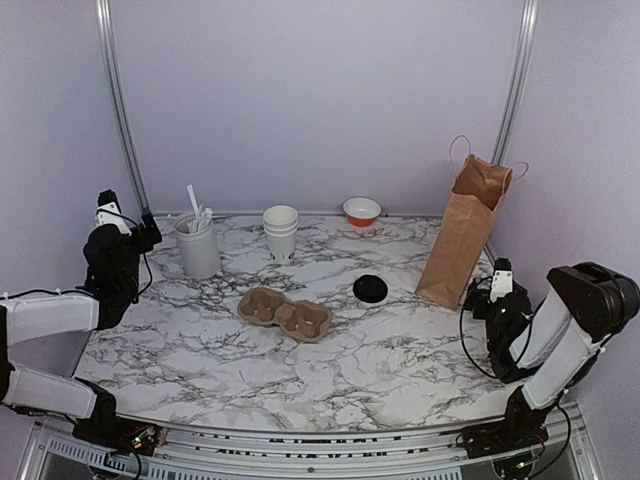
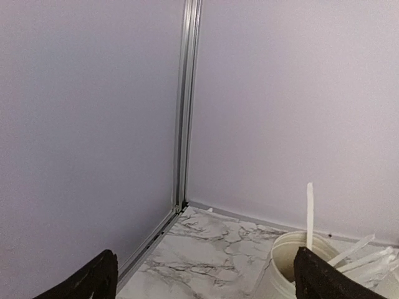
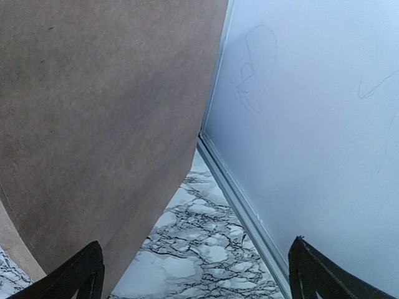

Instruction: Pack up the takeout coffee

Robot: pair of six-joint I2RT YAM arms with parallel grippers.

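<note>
No lidded takeout coffee shows in any view. A black round lid (image 1: 370, 289) lies flat on the marble table (image 1: 400, 360), right of centre. A stack of plain white paper cups (image 1: 281, 231) stands at the back. My left gripper (image 1: 148, 236) (image 2: 206, 280) hangs open at the far left beside the white utensil holder (image 1: 198, 247) (image 2: 277, 268), with nothing between its fingers. My right gripper (image 1: 478, 297) (image 3: 196, 274) is open at the far right, low beside the brown paper bag (image 1: 462, 232) (image 3: 93, 124), and holds nothing.
A brown pulp cup carrier (image 1: 285, 314) lies in the middle of the table. A small red and white bowl (image 1: 361, 212) sits at the back wall. The bag stands upright with its mouth open. Walls close in on both sides.
</note>
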